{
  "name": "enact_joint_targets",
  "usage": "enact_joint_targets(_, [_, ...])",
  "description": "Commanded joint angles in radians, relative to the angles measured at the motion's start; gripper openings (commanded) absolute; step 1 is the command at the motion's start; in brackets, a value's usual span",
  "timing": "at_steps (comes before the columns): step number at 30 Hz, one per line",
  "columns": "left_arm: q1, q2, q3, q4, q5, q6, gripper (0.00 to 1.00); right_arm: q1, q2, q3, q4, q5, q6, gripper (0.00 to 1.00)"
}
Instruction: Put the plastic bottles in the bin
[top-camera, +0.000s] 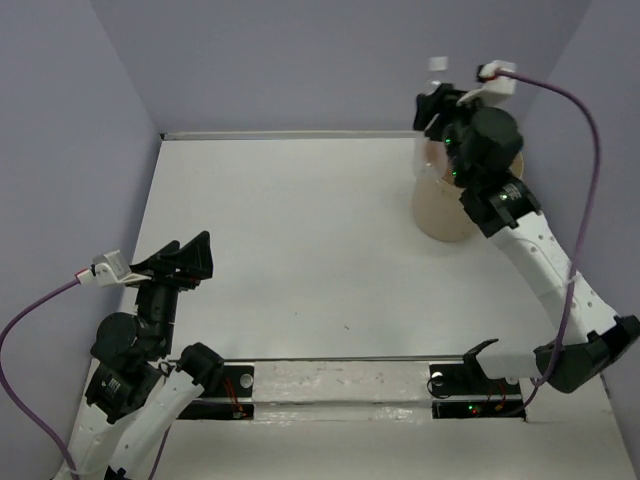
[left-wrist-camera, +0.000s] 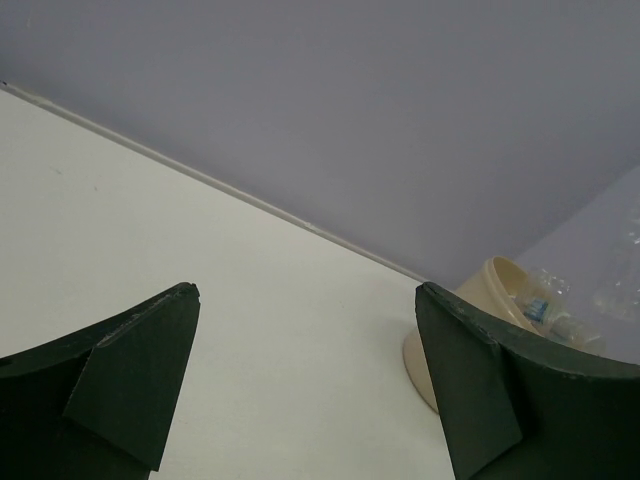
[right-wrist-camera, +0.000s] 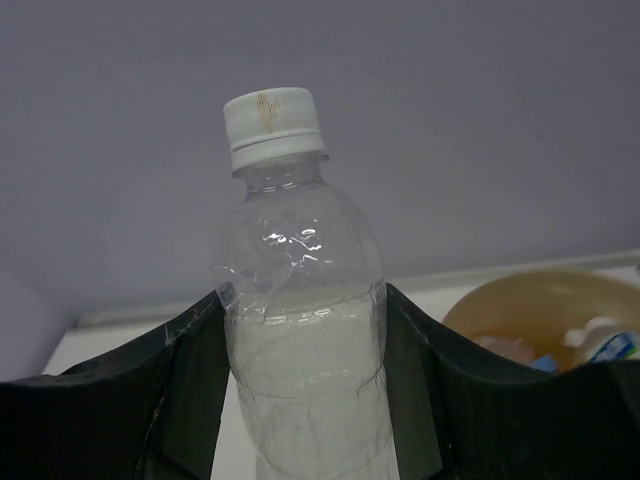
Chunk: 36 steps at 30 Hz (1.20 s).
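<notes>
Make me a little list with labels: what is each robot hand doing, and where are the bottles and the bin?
Right hand: shut on a clear bottle with a white cap, upright, raised near the bin
Left hand: open, holding nothing, at the table left side
Bin place: far right corner
Inside bin: other bottles, one blue-labelled

Left arm (top-camera: 165, 400) and right arm (top-camera: 545, 260): white casings with black joints. A purple cable (top-camera: 590, 130) leaves a white plug (top-camera: 495, 72) at each wrist. Green lights (top-camera: 452, 148) show on the rounded black housing of the right wrist. Fingers (left-wrist-camera: 130, 380) are dark and wedge-shaped, with pale scuffed edges.
</notes>
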Motion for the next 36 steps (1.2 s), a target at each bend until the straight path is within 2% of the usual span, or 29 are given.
enact_joint_targets(1, [0.01,-0.011,-0.002,0.052,0.006,0.017,0.99,-0.122,-0.007,0.025,0.236,0.115,-0.062,0.39])
enact_joint_targets(6, [0.01,0.002,-0.002,0.052,0.012,0.018,0.99,-0.25,0.087,0.121,0.372,0.215,-0.146,0.39])
enact_joint_targets(11, [0.01,0.003,-0.001,0.052,0.009,0.018,0.99,-0.343,0.202,0.167,0.434,0.209,-0.166,0.38])
enact_joint_targets(14, [0.01,0.009,-0.002,0.052,0.009,0.02,0.99,-0.398,0.26,0.135,0.518,0.177,-0.174,0.37])
enact_joint_targets(17, [0.01,0.019,-0.001,0.051,0.006,0.019,0.99,-0.442,0.291,0.118,0.526,0.149,-0.121,0.37])
enact_joint_targets(21, [0.013,0.029,-0.001,0.054,0.006,0.02,0.99,-0.479,0.32,0.059,0.539,0.068,-0.059,0.37])
enact_joint_targets(26, [0.039,0.042,-0.002,0.063,0.03,0.023,0.99,-0.479,0.311,-0.099,0.605,-0.037,0.019,0.38])
enact_joint_targets(28, [0.053,0.043,-0.004,0.066,0.038,0.022,0.99,-0.479,0.311,-0.182,0.653,-0.051,0.031,0.4])
enact_joint_targets(35, [0.059,0.054,-0.004,0.069,0.05,0.025,0.99,-0.479,0.302,-0.311,0.707,-0.124,0.084,0.47])
enact_joint_targets(36, [0.059,0.052,-0.005,0.069,0.049,0.026,0.99,-0.479,0.297,-0.322,0.708,-0.129,0.09,0.5])
